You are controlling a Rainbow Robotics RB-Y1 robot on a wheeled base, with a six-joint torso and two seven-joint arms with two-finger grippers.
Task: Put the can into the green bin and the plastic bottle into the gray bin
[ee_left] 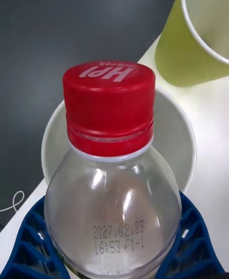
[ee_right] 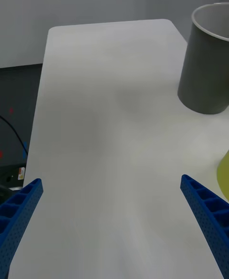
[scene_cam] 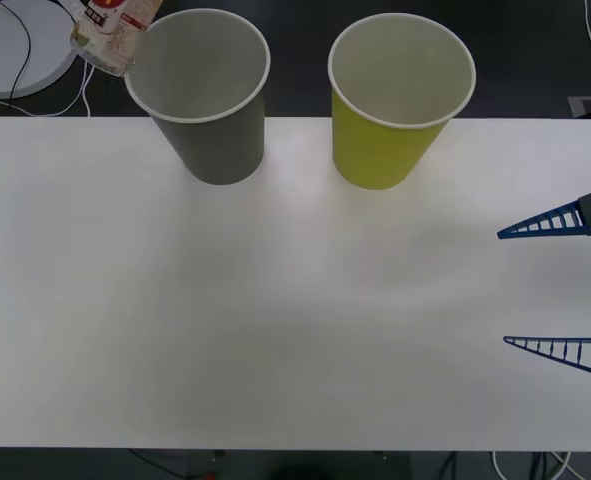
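plastic bottle (ee_left: 112,188): red cap (ee_left: 109,105) embossed "Hpl"-like brand at 12 o'clock; shoulder stamped "2027.02.23", "16:53"-like code beneath.

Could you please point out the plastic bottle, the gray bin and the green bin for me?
plastic bottle (ee_left: 110,202): left wrist view, on its clear shoulder.
gray bin (scene_cam: 220,148): front view, on its outer wall.
green bin (scene_cam: 380,152): front view, on its outer wall.
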